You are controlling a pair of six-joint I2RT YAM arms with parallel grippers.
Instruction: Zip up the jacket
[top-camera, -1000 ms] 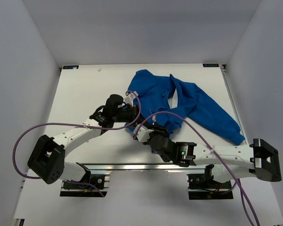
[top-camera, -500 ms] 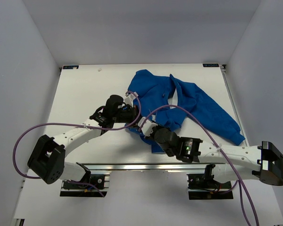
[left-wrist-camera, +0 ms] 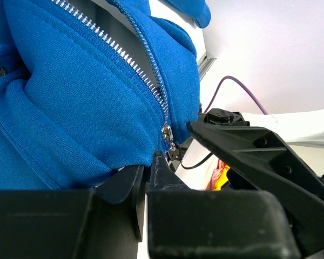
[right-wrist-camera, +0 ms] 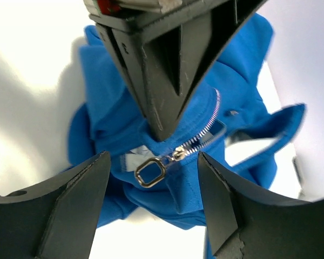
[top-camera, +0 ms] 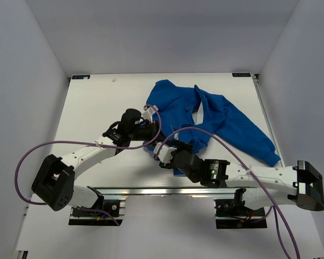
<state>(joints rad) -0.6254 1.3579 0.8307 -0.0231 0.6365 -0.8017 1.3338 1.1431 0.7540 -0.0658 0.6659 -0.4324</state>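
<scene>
The jacket (top-camera: 205,116) lies on the table's (top-camera: 97,97) right half, its hem clamped in the left gripper's (top-camera: 149,133) shut jaws, and the zipper pull (right-wrist-camera: 149,172) sits between the right gripper's (right-wrist-camera: 153,159) parted jaws, the zipper running away from them.

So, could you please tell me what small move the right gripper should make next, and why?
Probably close the right gripper on the zipper pull: its ring lies between the open jaws, while the left gripper pins the jacket beside it.
</scene>
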